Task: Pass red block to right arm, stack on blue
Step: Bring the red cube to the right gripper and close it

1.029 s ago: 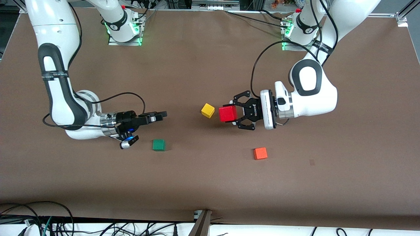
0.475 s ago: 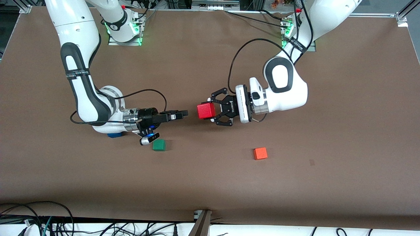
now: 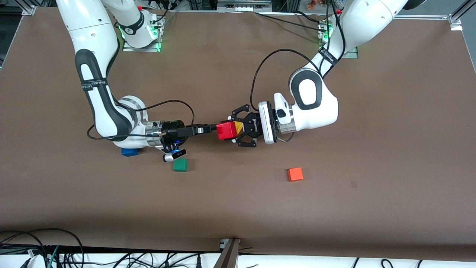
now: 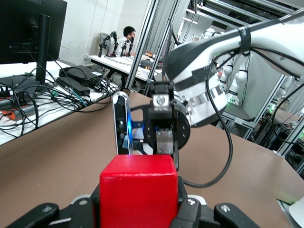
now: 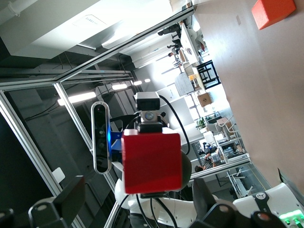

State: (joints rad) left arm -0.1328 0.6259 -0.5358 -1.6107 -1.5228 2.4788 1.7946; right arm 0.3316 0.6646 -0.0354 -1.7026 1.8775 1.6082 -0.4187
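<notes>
The red block is in the air over the table's middle, held in my left gripper, which is shut on it. It fills the lower left wrist view. My right gripper points level at the block, its tips just short of the block's face. In the right wrist view the red block hangs ahead between my open right gripper's fingers. The blue cube lies on the table, partly hidden under the right arm's wrist.
A yellow cube lies under the left gripper, mostly hidden by the red block. A green cube lies beside the blue one, nearer the front camera than the right gripper. An orange-red cube lies toward the left arm's end and shows in the right wrist view.
The left arm has carried the red block toward the right arm's end, over the yellow cube. The right gripper has moved in to meet it, which uncovered the blue cube.
</notes>
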